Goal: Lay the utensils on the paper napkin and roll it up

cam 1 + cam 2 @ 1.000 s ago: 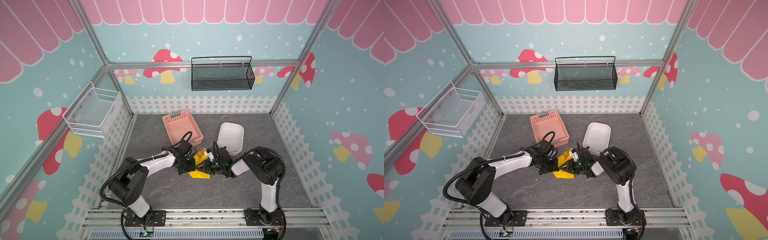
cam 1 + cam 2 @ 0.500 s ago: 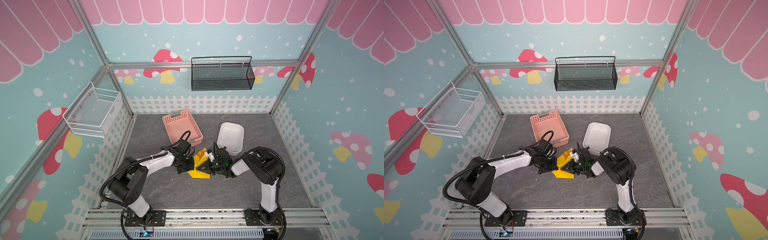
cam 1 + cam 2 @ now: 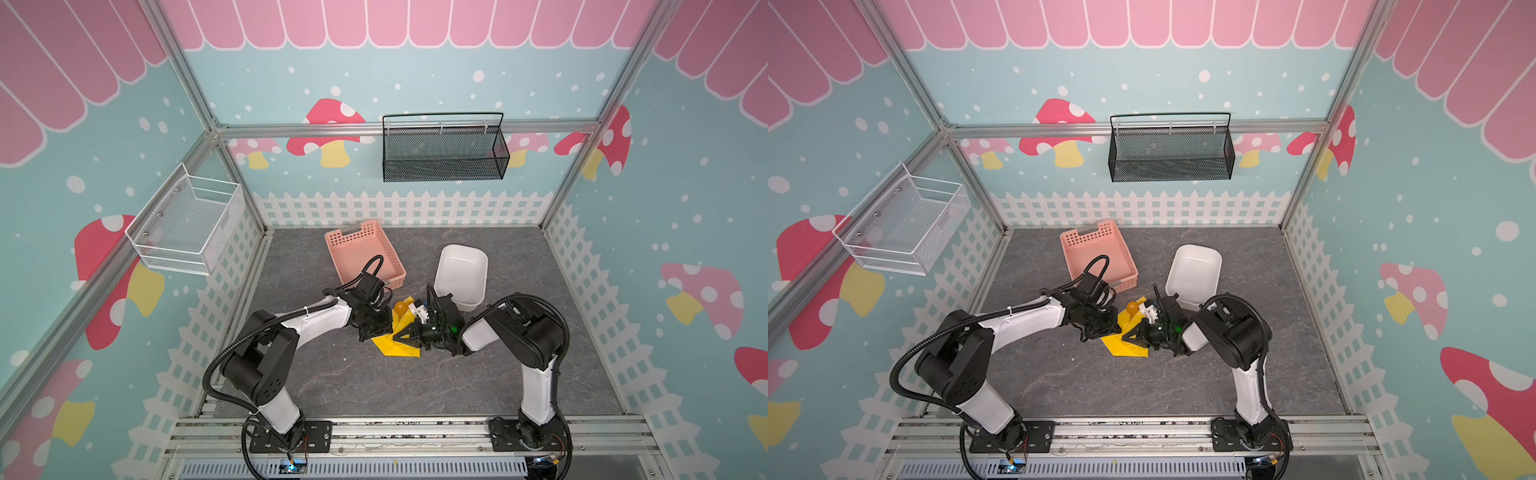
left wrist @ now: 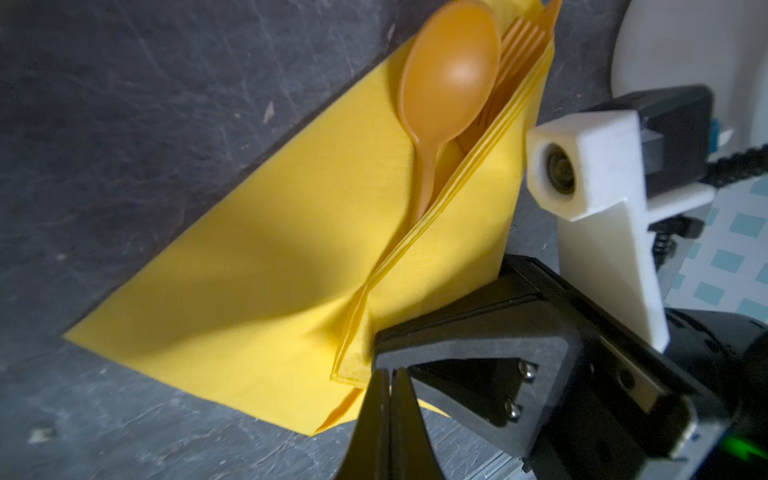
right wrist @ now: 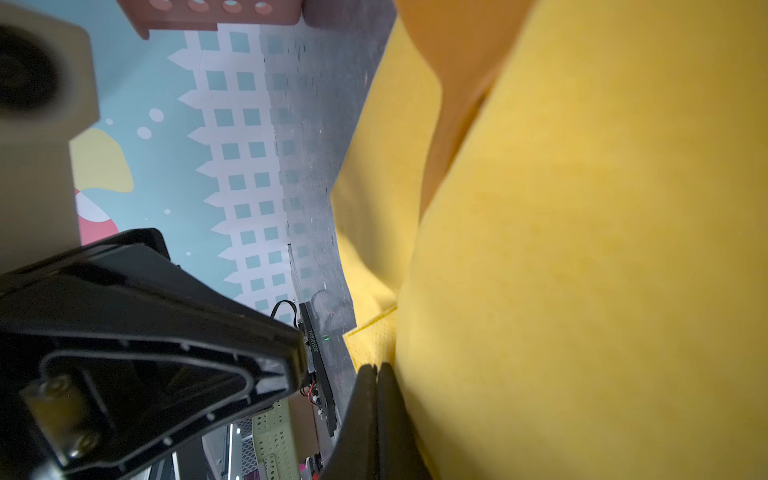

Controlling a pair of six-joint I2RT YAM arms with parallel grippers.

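Both the left gripper (image 4: 384, 374) and right gripper (image 5: 376, 368), fingers pressed shut, meet at the paper napkin (image 3: 392, 348) just beside the white tub (image 3: 461, 270), one flap folded over the utensils (image 4: 451, 79); rolling looks begun, next needing that flap turned onward.

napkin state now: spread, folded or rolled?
Partly folded, not rolled: in the left wrist view one flap of the paper napkin covers the spoon handle; bowl and fork tines exposed.
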